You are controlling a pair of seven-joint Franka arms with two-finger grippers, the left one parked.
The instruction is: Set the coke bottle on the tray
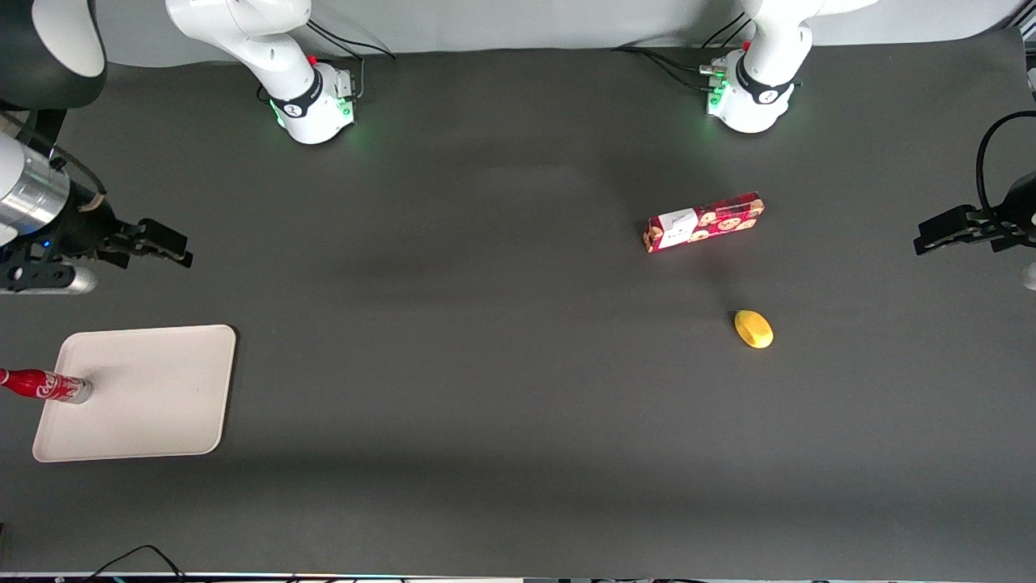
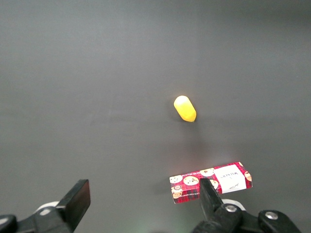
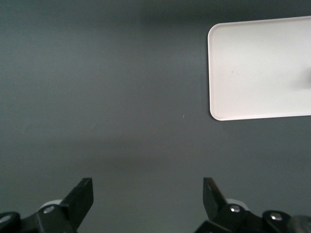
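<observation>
Bottle (image 1: 44, 385) stands on the tray (image 1: 154, 405), and your gripper (image 1: 162, 247) hangs empty with its jaws wide apart.

The bottle rests at the tray's edge toward the working arm's end of the table, well apart from the jaws and nearer the front camera than they are. It appears to stand upright on its silvery base, long axis vertical, red cap on top; the front view makes it seem to lean outward. Judge it light, rigid and smooth, so likely slippery and easy to tip because it is slim and tall. If you need to grip it again, close on the mid body, across the logo, not on the cap. In the wrist view the tray (image 3: 257, 73) lies ahead of the open jaws, bare where visible.
</observation>
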